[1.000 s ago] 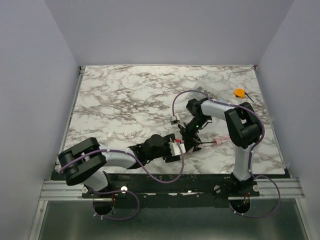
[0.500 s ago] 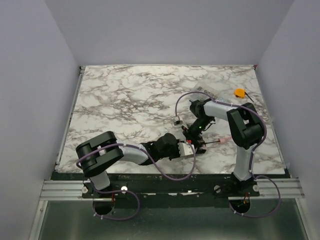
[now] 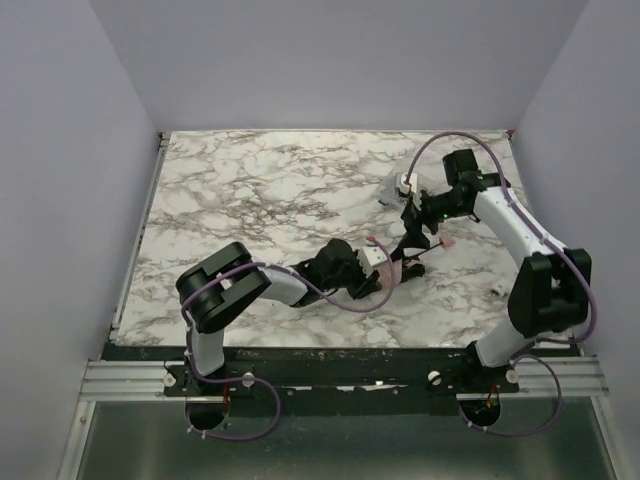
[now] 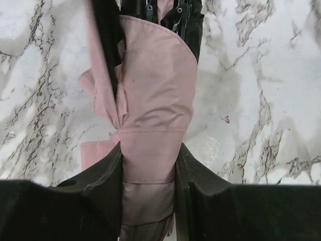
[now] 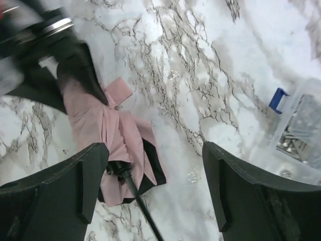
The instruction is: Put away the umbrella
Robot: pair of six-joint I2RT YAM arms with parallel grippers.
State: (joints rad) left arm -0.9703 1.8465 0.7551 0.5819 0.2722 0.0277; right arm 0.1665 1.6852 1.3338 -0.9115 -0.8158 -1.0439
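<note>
Right now my left claw (image 4: 149, 175) is pinching the umbrella (image 4: 155, 100). In the left wrist view its 2 dark fingers (image 4: 103, 183) press on the pale pink fabric from either side, and the bundle runs up between them, away from the camera. The fabric is gathered and creased, with a loose flap sticking out to the left. Dark ribs with small metal ends show at the top of that view.

From above, my left arm (image 3: 270, 285) lies low over the counter (image 3: 250, 190), reaching from the near left toward the middle-right. Only a little pink shows at the claw's tip there, so the umbrella sits right of centre in the nearer half of the marble top.

My right claw (image 5: 155, 186) is spread wide. Its 2 fingers stand far apart at the bottom corners of the right wrist view, with nothing between them. Below it the umbrella lies on the marble, its pink folds over a dark lining. A thin dark shaft runs out of the bundle toward the bottom edge of that view. The left claw shows blurred at the upper left, gripping the far end of the fabric. A clear packet (image 5: 301, 120) with a blue tab sits at the right edge, well apart from the umbrella.

In the top view my right arm (image 3: 510, 225) bends in from the right side, its claw pointing down just beyond the umbrella. It does not touch the counter.
</note>
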